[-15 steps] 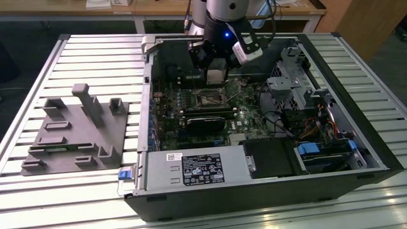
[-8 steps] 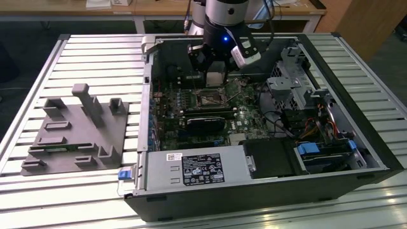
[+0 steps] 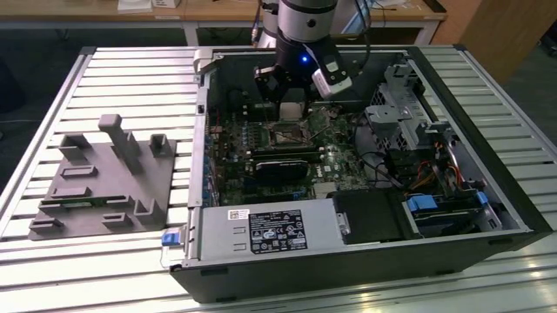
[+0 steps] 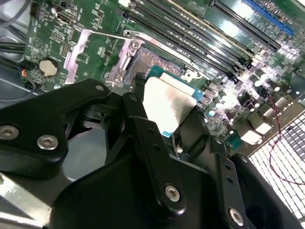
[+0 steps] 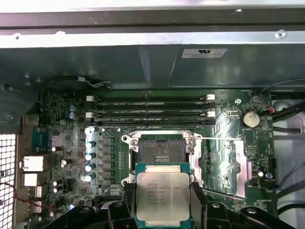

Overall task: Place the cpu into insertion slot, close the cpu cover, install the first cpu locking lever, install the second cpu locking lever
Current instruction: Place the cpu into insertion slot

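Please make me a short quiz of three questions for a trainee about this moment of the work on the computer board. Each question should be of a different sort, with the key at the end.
1. True or false: the cpu already lies flat in the insertion slot.
2. Choose one. What does the gripper hold between its fingers?
A) the cpu
B) a locking lever
C) nothing
3. Fill in the missing word: the cpu cover is swung ____, so the slot is uncovered.

Key
1. False. It is in the gripper, above the empty slot.
2. A
3. open
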Motion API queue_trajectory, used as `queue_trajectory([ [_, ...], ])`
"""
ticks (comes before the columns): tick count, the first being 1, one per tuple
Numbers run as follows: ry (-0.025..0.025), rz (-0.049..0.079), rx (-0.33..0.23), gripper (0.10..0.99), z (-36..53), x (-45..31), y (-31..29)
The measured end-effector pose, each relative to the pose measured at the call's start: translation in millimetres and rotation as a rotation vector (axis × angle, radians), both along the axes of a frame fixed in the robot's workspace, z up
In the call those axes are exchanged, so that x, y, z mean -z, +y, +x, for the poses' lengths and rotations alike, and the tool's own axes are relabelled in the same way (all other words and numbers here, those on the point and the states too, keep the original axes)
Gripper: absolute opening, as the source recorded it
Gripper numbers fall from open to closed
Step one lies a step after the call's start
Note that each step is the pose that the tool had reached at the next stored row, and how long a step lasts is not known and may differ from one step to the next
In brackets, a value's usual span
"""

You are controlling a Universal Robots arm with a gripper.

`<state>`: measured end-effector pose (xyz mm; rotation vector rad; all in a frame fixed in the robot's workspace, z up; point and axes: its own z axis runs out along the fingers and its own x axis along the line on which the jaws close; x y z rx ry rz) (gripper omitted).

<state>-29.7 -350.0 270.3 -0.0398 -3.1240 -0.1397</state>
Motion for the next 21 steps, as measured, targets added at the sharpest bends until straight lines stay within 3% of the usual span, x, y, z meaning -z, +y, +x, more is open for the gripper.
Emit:
queue_trajectory([
  [10, 0.0000, 0.000, 0.000, 0.541, -0.8, 12.9, 5.8],
  [21, 0.0000, 0.000, 0.000, 0.541, -0.8, 25.6, 8.5],
])
